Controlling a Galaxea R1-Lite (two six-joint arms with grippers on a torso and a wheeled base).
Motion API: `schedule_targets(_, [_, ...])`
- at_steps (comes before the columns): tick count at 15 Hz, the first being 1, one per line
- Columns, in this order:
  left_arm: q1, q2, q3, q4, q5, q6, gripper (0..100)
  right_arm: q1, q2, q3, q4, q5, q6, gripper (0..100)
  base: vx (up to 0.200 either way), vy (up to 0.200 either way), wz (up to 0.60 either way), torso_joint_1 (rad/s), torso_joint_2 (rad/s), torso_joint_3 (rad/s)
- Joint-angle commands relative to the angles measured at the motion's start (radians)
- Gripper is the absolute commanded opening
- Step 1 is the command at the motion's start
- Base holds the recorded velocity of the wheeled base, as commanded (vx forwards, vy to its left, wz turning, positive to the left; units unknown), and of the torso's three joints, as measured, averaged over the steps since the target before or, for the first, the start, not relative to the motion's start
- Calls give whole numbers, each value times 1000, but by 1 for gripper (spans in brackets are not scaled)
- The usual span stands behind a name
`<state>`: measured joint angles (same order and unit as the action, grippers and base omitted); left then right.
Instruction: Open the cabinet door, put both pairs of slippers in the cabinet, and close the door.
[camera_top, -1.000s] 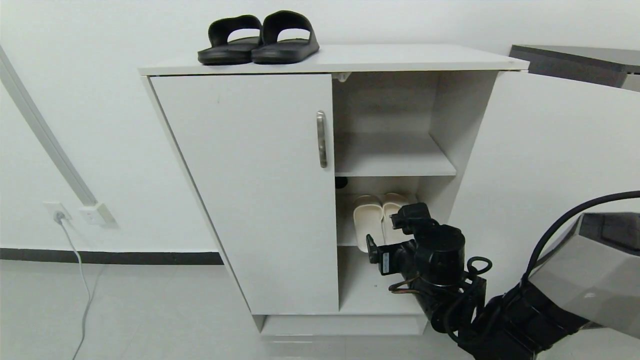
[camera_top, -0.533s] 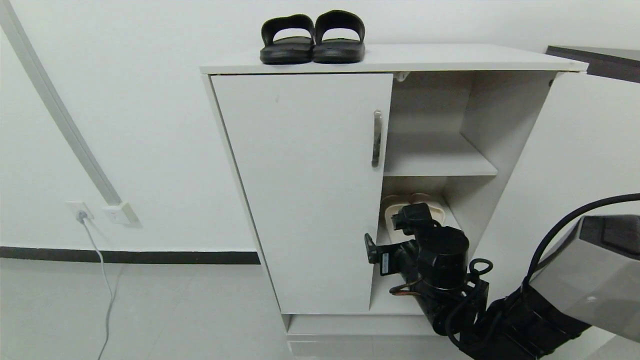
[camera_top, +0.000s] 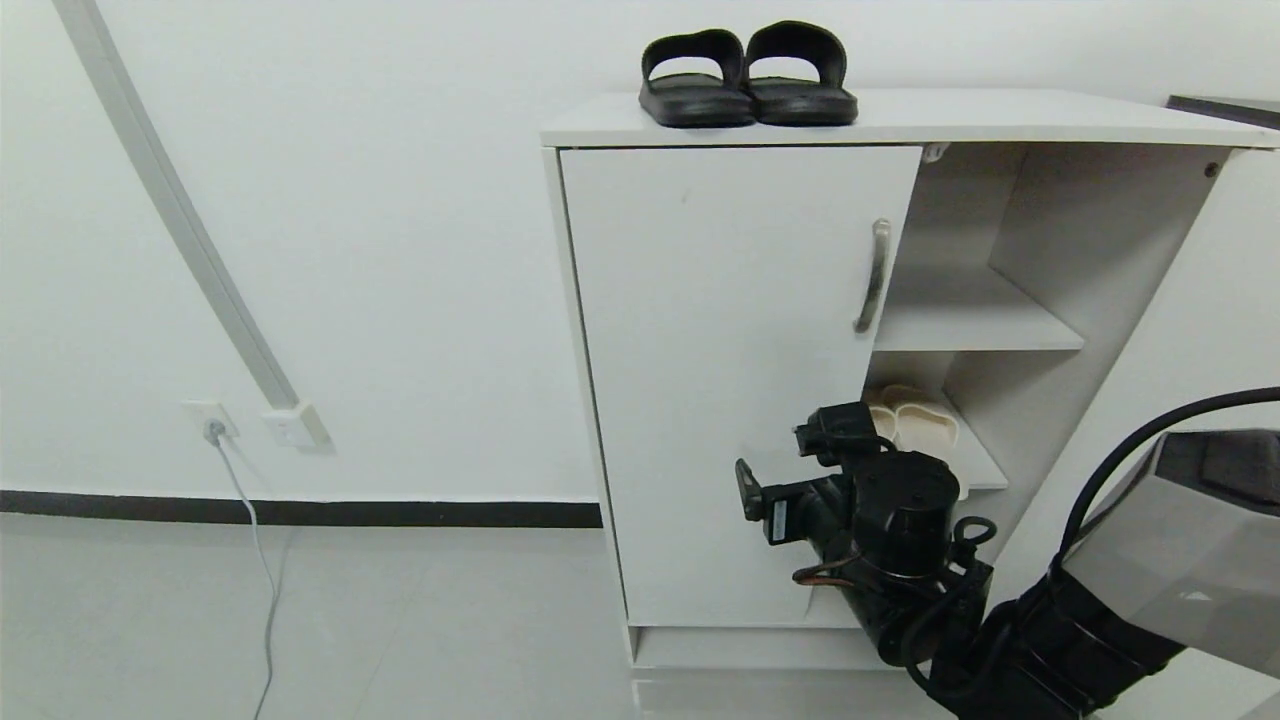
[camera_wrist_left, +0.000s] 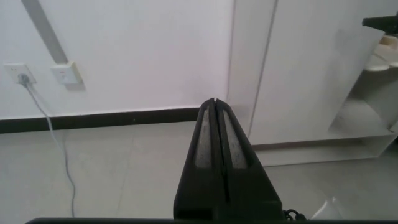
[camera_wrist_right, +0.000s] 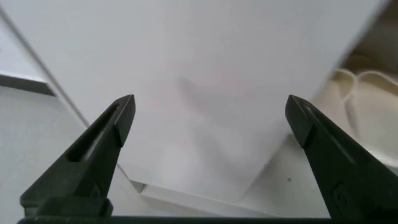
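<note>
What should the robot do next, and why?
Probably raise the open right gripper toward the black slippers on the cabinet top: the white slippers already sit on a shelf inside, so only that pair is left.

**Cabinet's right half stands open; shut left door walls off the rest**

The right door (camera_top: 1200, 320) stands swung wide, giving a way in to the upper shelf (camera_top: 975, 322). The lower shelf (camera_top: 985, 478) is partly taken up by cream slippers (camera_top: 925, 425). The shut left door (camera_top: 730, 380) stands squarely before the right gripper (camera_wrist_right: 208, 115), whose fingers (camera_wrist_right: 106, 143) are spread wide. On the cabinet top (camera_top: 1000, 108) there is room to the right of the black slippers (camera_top: 750, 75), and open floor (camera_top: 400, 620) stretches to the left.
</note>
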<state>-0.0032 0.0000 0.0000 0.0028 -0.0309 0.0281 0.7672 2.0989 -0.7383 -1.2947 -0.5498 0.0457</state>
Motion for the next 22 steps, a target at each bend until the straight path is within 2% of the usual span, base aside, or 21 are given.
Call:
schedule_targets(1, [-1, 0, 0, 0, 0, -5, 0, 0, 3, 4, -3, 1, -6, 100, 0, 200, 0, -2, 7, 7])
schedule_targets(15, [-1, 0, 0, 0, 0, -8, 0, 9, 4, 10, -40, 1, -30, 100, 0, 0, 0, 0, -3, -4])
schedule_targets(22, [-1, 2, 0, 0, 0, -8, 0, 14, 4, 11, -40, 1, -32, 100, 0, 0, 0, 34, -366, -334])
